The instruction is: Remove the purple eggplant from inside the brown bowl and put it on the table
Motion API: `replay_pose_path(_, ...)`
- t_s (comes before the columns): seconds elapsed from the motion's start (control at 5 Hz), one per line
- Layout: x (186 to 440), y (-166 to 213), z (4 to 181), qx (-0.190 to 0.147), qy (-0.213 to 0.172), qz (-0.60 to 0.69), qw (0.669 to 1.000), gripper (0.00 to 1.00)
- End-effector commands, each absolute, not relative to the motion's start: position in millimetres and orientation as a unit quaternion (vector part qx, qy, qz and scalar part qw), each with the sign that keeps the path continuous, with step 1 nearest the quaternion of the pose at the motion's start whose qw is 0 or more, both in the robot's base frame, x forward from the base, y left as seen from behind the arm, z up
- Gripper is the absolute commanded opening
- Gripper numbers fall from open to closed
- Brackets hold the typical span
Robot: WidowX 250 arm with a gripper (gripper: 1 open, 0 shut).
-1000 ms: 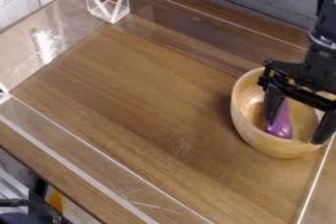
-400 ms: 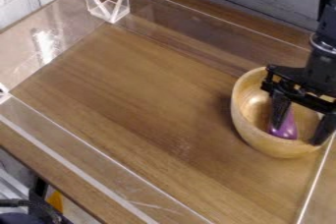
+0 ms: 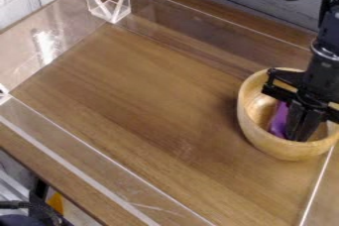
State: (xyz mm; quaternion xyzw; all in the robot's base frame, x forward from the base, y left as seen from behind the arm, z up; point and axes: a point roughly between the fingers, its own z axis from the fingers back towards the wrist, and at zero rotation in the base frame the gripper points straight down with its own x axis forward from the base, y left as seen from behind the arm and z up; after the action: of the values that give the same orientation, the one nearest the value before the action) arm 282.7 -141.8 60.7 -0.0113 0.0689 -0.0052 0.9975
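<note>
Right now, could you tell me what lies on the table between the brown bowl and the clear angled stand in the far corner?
Nothing: the camera view shows only bare table between the brown bowl and the clear stand.

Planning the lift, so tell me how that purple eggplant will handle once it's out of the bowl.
The purple eggplant looks glossy, so probably slippery in the gripper. Its rounded shape may roll on the table. It seems small, likely light.

Most of the purple eggplant (image 3: 281, 123) is hidden behind the gripper (image 3: 303, 131); the arm's top is cut off.
</note>
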Motion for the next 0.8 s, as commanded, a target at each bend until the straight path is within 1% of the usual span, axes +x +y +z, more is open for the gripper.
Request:
replay_pose_path(0.0,284.8,-141.7,81.2,-0.021,0.043,-0.005,0.999,0.0)
replay_pose_path(0.4,279.4,-136.9,96.9,-0.023,0.03,-0.003,0.999,0.0)
replay_pose_path(0.6,275.5,-133.2,109.6,-0.023,0.02,0.0,1.0,0.0)
